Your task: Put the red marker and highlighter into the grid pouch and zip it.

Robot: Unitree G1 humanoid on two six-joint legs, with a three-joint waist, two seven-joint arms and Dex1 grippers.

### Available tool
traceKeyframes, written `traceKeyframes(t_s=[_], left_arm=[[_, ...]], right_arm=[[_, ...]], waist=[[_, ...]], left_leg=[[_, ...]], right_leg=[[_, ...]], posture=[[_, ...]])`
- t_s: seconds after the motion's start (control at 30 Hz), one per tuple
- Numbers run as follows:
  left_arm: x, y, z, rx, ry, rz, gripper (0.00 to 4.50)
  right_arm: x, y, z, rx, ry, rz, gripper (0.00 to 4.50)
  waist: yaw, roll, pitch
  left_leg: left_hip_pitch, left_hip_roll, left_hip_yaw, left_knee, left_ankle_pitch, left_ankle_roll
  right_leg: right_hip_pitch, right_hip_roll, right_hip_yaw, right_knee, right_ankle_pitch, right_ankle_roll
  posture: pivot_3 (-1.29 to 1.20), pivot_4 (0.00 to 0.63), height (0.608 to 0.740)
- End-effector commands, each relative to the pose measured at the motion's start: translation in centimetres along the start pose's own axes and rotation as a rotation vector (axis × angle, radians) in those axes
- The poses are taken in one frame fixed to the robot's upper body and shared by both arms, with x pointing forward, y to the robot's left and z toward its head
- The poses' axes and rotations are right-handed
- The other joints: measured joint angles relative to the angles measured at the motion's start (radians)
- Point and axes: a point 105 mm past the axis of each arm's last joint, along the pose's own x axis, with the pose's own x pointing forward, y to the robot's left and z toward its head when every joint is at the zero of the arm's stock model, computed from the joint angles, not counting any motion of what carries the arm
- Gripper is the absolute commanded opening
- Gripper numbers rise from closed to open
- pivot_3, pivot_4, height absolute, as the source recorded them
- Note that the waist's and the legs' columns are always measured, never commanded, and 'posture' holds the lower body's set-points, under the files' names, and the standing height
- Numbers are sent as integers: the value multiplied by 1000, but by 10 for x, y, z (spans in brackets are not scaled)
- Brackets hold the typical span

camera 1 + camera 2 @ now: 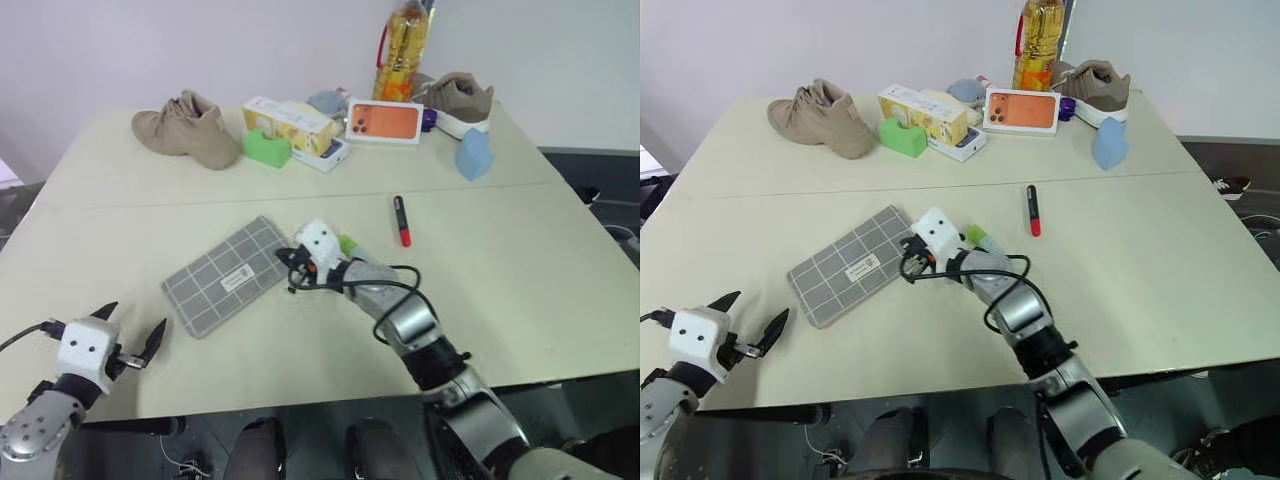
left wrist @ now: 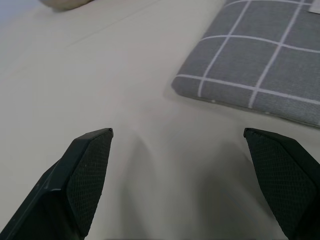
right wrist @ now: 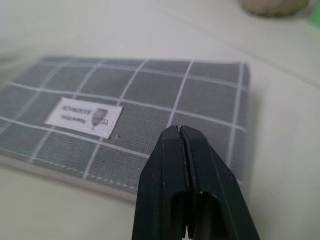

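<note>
The grid pouch (image 1: 228, 275) lies flat on the table, grey with white lines and a small white label (image 3: 83, 117). My right gripper (image 3: 181, 131) is shut, with nothing showing between its fingers, and hovers at the pouch's right end. The highlighter (image 1: 347, 243) lies just behind my right wrist, with little more than its green cap showing. To the right of it the red marker (image 1: 401, 220) lies on the table, apart from both grippers. My left gripper (image 1: 130, 335) stands open near the table's front left edge, short of the pouch's near corner (image 2: 270, 60).
Along the back of the table stand a tan shoe (image 1: 188, 128), a green block (image 1: 266, 148), a yellow box (image 1: 288, 122), an orange phone box (image 1: 384, 122), an oil bottle (image 1: 402, 50), a second shoe (image 1: 458, 100) and a blue object (image 1: 474, 155).
</note>
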Motion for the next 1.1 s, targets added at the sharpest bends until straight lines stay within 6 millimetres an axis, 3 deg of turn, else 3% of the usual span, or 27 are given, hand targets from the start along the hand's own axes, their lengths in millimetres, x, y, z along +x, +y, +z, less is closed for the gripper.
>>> traceKeyframes(t_s=[0.03,0.33,0.47,0.7,0.77,0.83,1.03,1.1], left_arm=[[-2,-4,8,153,-19,-73,4500],[9,-24,17,558,-107,-285,4500],[26,-28,20,711,-187,-312,4500],[43,-53,24,784,-356,-418,4500],[43,-56,27,785,-398,-437,3973],[44,-56,28,785,-421,-442,3155],[47,-52,33,784,-466,-418,75],[48,-52,33,760,-461,-406,27]], right_arm=[[4,-7,-5,63,52,-45,29],[1,-6,-12,132,82,-38,29],[1,-4,-13,130,84,-38,29],[0,-1,-13,128,82,-39,29],[0,-1,-13,128,81,-42,0],[-1,-2,-13,127,80,-47,0],[-5,-5,-8,142,43,-58,0],[-8,-11,-1,124,13,-78,0]], waist=[[1,0,0],[0,1,0],[1,3,-1],[1,7,-4],[2,7,-4],[0,7,-4],[3,7,-4],[2,7,-4]], left_leg=[[-1,0,0,0,0,0],[-1,0,0,-2,0,-1],[-1,0,0,-3,0,-1],[-1,0,1,-2,0,-1],[-1,0,1,-2,0,0],[-1,0,2,-1,0,0],[-1,0,2,-1,0,0],[-1,0,3,0,0,0]], right_leg=[[-1,0,0,0,0,0],[-5,-3,-1,1,-1,-4],[-5,-3,-1,1,0,-3],[-4,-3,-2,3,0,-2],[-4,-3,-2,4,0,-2],[-4,-3,-2,4,0,-2],[-4,-3,-4,5,0,-2],[-4,-3,-4,6,1,-2]], posture=[[0,150,740],[0,150,740],[0,150,740],[0,150,740],[0,150,740],[0,150,740],[0,150,740],[0,150,740]])
